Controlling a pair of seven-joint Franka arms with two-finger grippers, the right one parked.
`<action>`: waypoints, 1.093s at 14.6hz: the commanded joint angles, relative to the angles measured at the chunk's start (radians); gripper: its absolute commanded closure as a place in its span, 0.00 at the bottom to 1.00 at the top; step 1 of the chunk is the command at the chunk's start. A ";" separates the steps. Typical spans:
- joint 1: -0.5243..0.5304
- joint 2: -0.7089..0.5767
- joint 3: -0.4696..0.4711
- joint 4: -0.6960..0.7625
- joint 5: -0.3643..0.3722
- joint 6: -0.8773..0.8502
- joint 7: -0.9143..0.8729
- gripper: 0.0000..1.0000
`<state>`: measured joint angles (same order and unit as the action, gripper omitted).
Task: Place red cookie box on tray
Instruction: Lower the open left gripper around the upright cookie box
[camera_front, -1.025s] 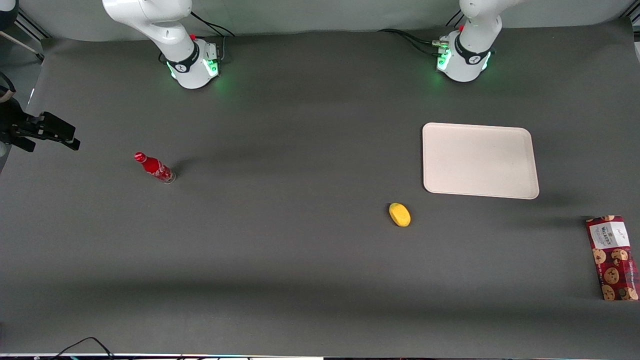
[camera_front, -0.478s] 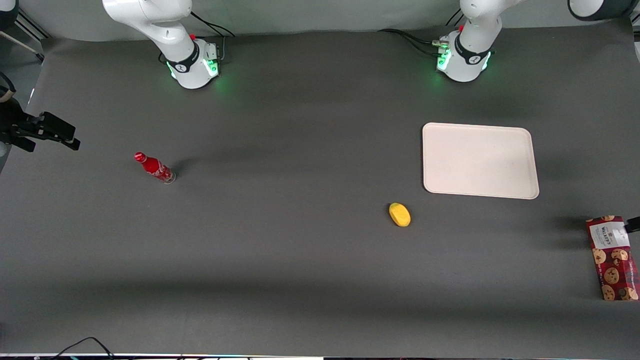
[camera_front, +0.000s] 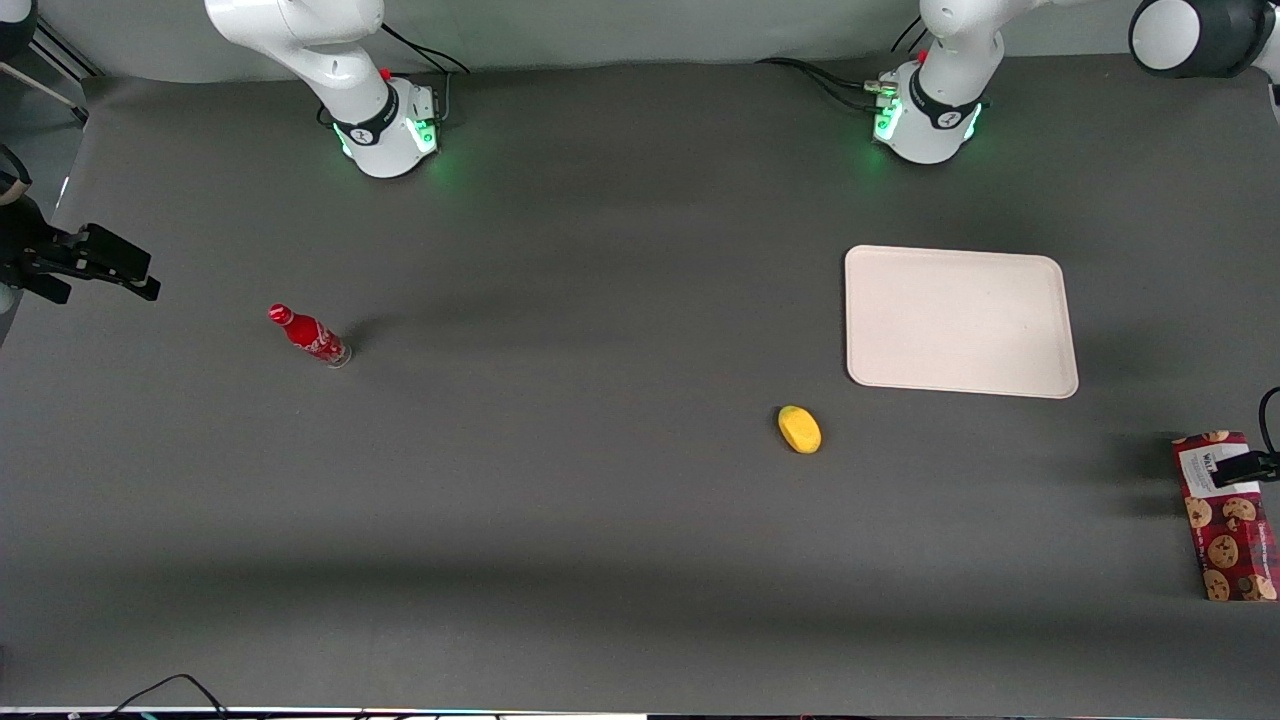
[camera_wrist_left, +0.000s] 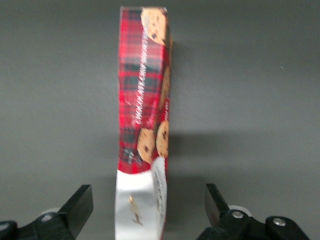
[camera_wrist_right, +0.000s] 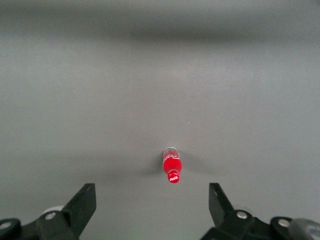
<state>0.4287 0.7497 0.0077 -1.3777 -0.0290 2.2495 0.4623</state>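
Observation:
The red cookie box (camera_front: 1226, 530) lies flat on the dark table at the working arm's end, nearer to the front camera than the tray (camera_front: 960, 320). It is a long tartan carton with cookie prints and a white label end. My left gripper (camera_front: 1245, 467) hangs over that label end, mostly cut off by the picture's edge. In the left wrist view the gripper (camera_wrist_left: 147, 207) is open, its two black fingers (camera_wrist_left: 79, 204) standing wide on either side of the red cookie box (camera_wrist_left: 144, 100) without touching it. The pale cream tray is bare.
A yellow oval object (camera_front: 800, 429) lies on the table beside the tray, nearer to the front camera. A small red bottle (camera_front: 310, 337) stands toward the parked arm's end, also seen in the right wrist view as the red bottle (camera_wrist_right: 172, 167).
My left gripper has come into the front view from the working arm's end and moved over the box's white label end. The box, tray and other objects have not moved.

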 joint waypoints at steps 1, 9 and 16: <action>0.013 0.048 -0.002 0.028 -0.017 0.053 0.047 0.00; 0.007 0.122 -0.003 0.023 -0.017 0.077 0.047 0.00; 0.005 0.161 -0.003 0.034 -0.014 0.171 0.052 0.00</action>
<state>0.4374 0.8857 -0.0005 -1.3768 -0.0320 2.4073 0.4924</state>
